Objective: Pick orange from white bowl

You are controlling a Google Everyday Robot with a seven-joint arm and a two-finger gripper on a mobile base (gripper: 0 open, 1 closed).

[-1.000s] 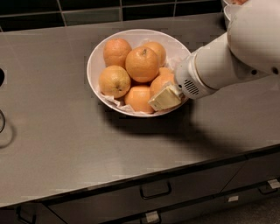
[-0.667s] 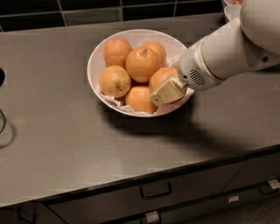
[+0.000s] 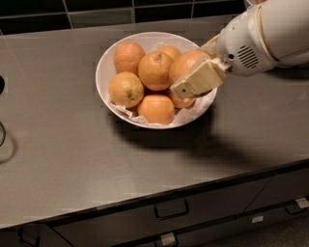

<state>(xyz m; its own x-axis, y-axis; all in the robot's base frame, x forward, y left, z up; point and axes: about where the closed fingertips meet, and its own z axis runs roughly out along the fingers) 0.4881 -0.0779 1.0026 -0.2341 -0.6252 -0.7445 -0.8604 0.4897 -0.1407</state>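
The white bowl (image 3: 103, 61) stands on the grey counter, lined with crumpled white paper and filled with several oranges. My gripper (image 3: 187, 77) reaches in from the right over the bowl's right side and is shut on the orange (image 3: 186, 64), a large deep-orange one. The near beige finger (image 3: 199, 78) lies across the orange's front; the far finger is mostly hidden behind it. The held orange sits a little above the pile. An orange with a dark stem dimple (image 3: 155, 70) and a paler speckled one (image 3: 125, 89) stay in the bowl.
The grey counter (image 3: 58, 159) runs to a front edge with drawers (image 3: 171, 211) below. A dark tiled wall (image 3: 96, 12) lies behind. A dark object (image 3: 1, 84) and a wire loop (image 3: 2, 133) sit at the left edge. My white arm (image 3: 270, 34) fills the top right.
My gripper has closed on the right-hand orange and risen up and back with it, off the bowl's right rim. The other oranges have stayed put.
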